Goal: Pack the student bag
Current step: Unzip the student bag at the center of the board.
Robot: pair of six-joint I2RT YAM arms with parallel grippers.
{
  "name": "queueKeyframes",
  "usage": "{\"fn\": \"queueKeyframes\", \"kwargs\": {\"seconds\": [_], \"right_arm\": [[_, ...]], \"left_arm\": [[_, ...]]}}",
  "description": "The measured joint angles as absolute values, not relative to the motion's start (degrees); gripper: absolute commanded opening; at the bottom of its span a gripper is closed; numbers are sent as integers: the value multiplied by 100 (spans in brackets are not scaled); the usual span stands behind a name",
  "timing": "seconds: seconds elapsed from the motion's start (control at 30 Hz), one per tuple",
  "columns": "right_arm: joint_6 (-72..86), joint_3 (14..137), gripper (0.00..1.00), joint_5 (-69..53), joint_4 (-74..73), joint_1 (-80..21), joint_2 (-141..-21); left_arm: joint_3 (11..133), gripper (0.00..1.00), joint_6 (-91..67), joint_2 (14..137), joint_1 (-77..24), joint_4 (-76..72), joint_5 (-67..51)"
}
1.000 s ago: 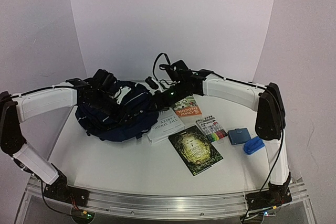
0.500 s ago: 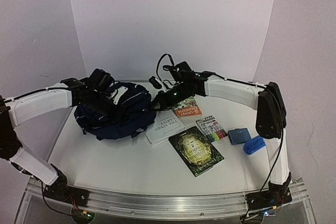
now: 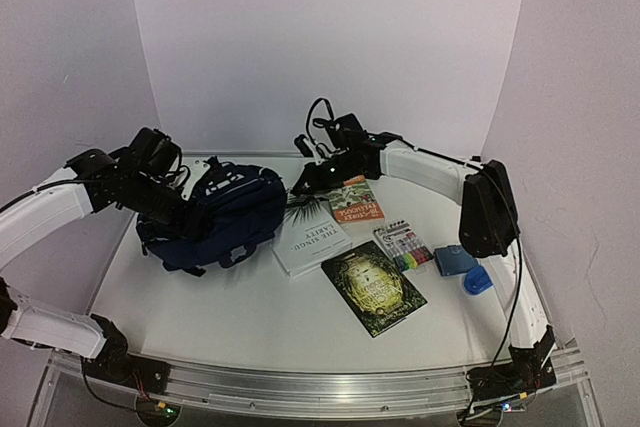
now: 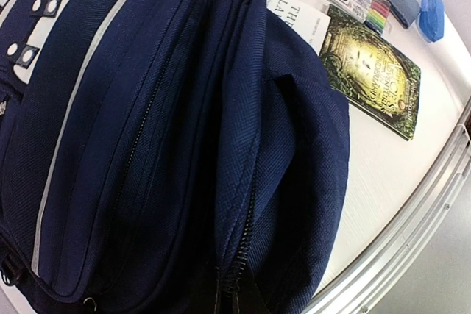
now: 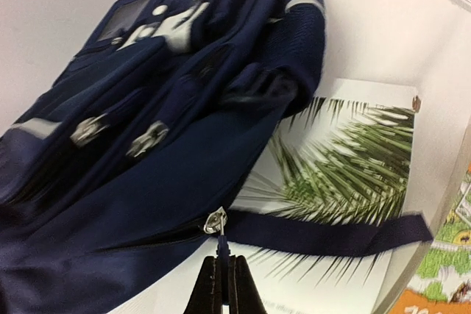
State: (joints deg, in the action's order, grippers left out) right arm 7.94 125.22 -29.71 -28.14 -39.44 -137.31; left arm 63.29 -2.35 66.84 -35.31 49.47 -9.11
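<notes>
Bag: student bag sits on table, left-rear part, betw. my 2 grippers; white patch on top.
L gripper: clamped shut on bag's left end. Fingers buried in navy fabric by main zip seam, only dark tips seen at bottom edge of wrist cam.
R gripper: fingers pressed together on the zip pull at bag's right end; zip parted a little beside it.
Strap: dark, lies across white palm-leaf book, which touches bag's right edge.
Orange book: just behind the white one.
Green book: nearer front, apart from bag.
Marker pack, blue pouch, small blue item: right side, well apart from bag.
</notes>
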Motion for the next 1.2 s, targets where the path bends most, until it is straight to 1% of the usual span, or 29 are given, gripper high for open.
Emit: {"fn": "queueKeyframes", "kwargs": {"seconds": [0.13, 0.37, 0.4, 0.47, 0.53, 0.57, 0.63, 0.67, 0.77, 1.0, 1.1, 1.2], "right_arm": [[797, 13007, 0, -2805, -2809, -3964, -14200], [797, 13509, 0, -2471, -2734, -4067, -14634], [797, 13600, 2, -2433, -2727, -4083, -14683], [799, 13772, 21, -2378, -2684, -4104, -14780], [800, 13841, 50, -2312, -2646, -4114, -14820], [804, 13841, 62, -2233, -2647, -4107, -14820], [766, 13790, 77, -2130, -2597, -4051, -14811], [740, 13695, 82, -2089, -2541, -4016, -14782], [659, 13163, 88, -1994, -2483, -3935, -14611], [535, 11624, 90, -1944, -2628, -3749, -13895], [519, 11363, 90, -2002, -2703, -3666, -13635], [513, 11290, 91, -2110, -2707, -3595, -13461]], "left_arm": [[6328, 0, -348, 6490, -3524, 5151, -836], [6285, 0, -518, 6135, -3520, 5324, -670], [6285, 0, -547, 6090, -3520, 5353, -640], [6285, 0, -593, 6034, -3520, 5383, -596], [6285, 0, -626, 6021, -3520, 5400, -539], [6285, 0, -652, 6037, -3520, 5435, -485], [6285, 0, -738, 6118, -3524, 5523, -365], [6285, 0, -795, 6204, -3528, 5548, -291], [6289, 0, -978, 6621, -3525, 5530, -41], [6478, 0, -1378, 8058, -3199, 5331, 477], [6495, 0, -1436, 8385, -3085, 5189, 538], [6493, 0, -1476, 8462, -3063, 5177, 513]]}}
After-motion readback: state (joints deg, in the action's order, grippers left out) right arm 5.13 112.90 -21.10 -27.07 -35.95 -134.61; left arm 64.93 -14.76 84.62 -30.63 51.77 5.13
